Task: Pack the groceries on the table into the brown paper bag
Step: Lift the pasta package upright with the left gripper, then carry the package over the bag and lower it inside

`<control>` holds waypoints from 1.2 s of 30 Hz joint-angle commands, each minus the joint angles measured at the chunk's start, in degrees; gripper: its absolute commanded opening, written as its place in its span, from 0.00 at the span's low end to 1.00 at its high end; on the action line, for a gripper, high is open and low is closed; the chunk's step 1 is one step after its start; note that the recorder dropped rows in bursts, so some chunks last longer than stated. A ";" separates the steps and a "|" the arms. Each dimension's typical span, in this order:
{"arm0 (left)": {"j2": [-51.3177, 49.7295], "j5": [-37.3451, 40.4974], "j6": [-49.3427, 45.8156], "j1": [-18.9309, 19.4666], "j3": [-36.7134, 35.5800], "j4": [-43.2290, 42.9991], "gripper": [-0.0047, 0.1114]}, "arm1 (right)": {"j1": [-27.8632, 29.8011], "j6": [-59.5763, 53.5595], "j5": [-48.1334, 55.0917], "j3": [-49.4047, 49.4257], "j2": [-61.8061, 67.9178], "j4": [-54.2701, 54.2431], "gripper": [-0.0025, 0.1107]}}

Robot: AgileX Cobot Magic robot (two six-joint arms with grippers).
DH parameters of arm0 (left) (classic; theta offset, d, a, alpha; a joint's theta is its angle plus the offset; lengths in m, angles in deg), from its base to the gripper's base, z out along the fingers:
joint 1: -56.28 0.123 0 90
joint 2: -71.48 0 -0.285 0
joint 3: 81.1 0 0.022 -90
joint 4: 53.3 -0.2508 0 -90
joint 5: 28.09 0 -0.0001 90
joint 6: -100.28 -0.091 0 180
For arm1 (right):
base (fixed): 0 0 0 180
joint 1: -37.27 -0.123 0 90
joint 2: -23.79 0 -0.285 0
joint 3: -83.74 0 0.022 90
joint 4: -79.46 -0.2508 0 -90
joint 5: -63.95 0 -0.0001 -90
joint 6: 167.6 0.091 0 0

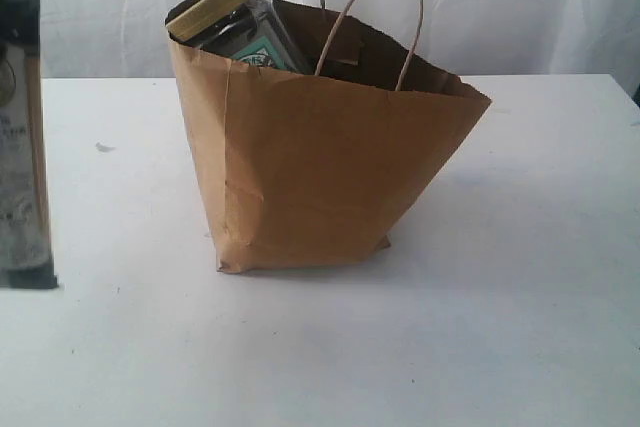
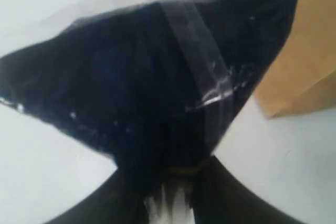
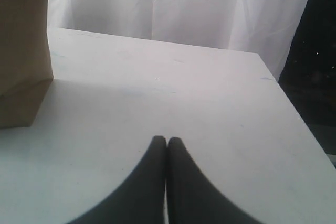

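On the tabletop (image 1: 520, 347) we've got the brown paper bag (image 1: 320, 177) standing, nut jar (image 1: 213, 5) poking out the top. Left jaws grip the dark-blue packet (image 2: 136, 87) near it, right jaws clenched empty.

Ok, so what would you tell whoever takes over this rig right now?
Left gripper: closed on one end of the long dark-blue packet, close to the brown paper bag.
Right gripper: shut, empty, over the table, with the bag off to one side.
Done: the tan-lidded nut jar sits tilted in the bag, its lid poking out of the top. Anything deeper inside is hard to make out.
Left: the packet goes into the bag.
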 commanded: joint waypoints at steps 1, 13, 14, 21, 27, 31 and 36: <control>7.71 -3.36 1.39 0.13 8.03 7.51 0.04 | 0.09 -0.44 -0.86 0.07 -0.30 0.29 0.02; 5.52 -31.86 -11.52 0.13 17.82 40.56 0.04 | -0.50 -0.44 -0.74 0.07 -0.30 0.29 0.02; 4.77 -32.18 -12.72 0.13 17.82 41.61 0.04 | -0.62 -0.44 -0.74 0.07 -0.30 0.29 0.02; -6.13 -36.03 -36.05 -2.74 17.87 64.73 0.04 | -4.75 -0.44 -0.74 0.07 -0.30 0.29 0.02; -13.26 -37.93 -51.98 -9.81 21.23 70.12 0.04 | -4.72 -0.44 -0.50 0.07 -0.30 0.29 0.02; -17.28 -42.57 -57.19 -13.77 25.71 70.12 0.04 | -5.07 -0.44 -0.51 0.07 -0.30 0.17 0.02; -20.67 -43.38 -57.19 -15.63 29.66 70.01 0.04 | -5.07 -0.44 -0.51 0.07 -0.30 0.17 0.02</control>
